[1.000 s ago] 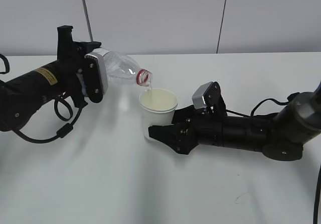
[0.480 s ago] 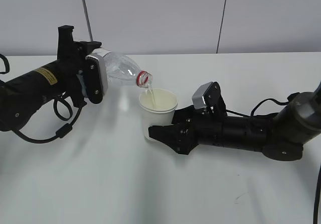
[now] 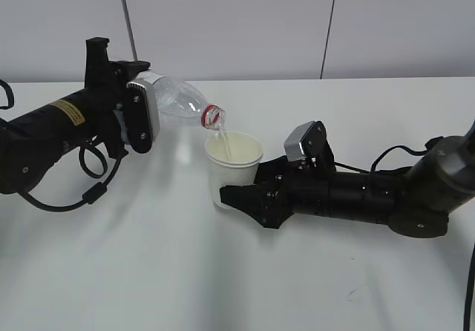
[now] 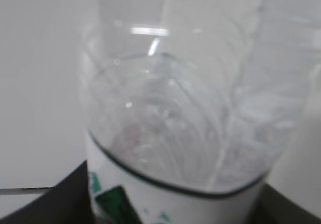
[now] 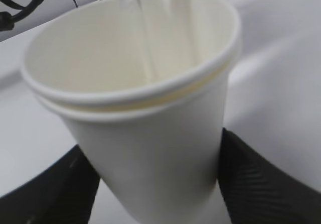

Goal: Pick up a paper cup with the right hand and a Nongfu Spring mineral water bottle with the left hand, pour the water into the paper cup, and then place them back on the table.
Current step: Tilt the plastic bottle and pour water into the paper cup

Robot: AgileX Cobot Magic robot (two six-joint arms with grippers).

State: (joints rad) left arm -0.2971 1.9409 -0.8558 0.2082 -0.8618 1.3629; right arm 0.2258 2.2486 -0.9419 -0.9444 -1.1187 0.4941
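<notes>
My left gripper (image 3: 145, 116) is shut on the Nongfu Spring mineral water bottle (image 3: 178, 102), tilted with its red-ringed mouth down over the paper cup (image 3: 233, 169). A thin stream of water (image 3: 223, 138) runs from the mouth into the cup. In the left wrist view the clear bottle (image 4: 185, 108) fills the frame, its white and green label at the bottom. My right gripper (image 3: 236, 196) is shut on the white cup's lower wall and holds it upright. In the right wrist view the cup (image 5: 145, 133) stands between the black fingers (image 5: 261, 184), with the stream (image 5: 143, 38) falling inside.
The white table (image 3: 185, 271) spreads around both arms. A small dark scuff mark (image 3: 358, 292) lies at the front right. Black cables (image 3: 93, 175) hang under the left arm, and another cable (image 3: 469, 286) runs at the right edge.
</notes>
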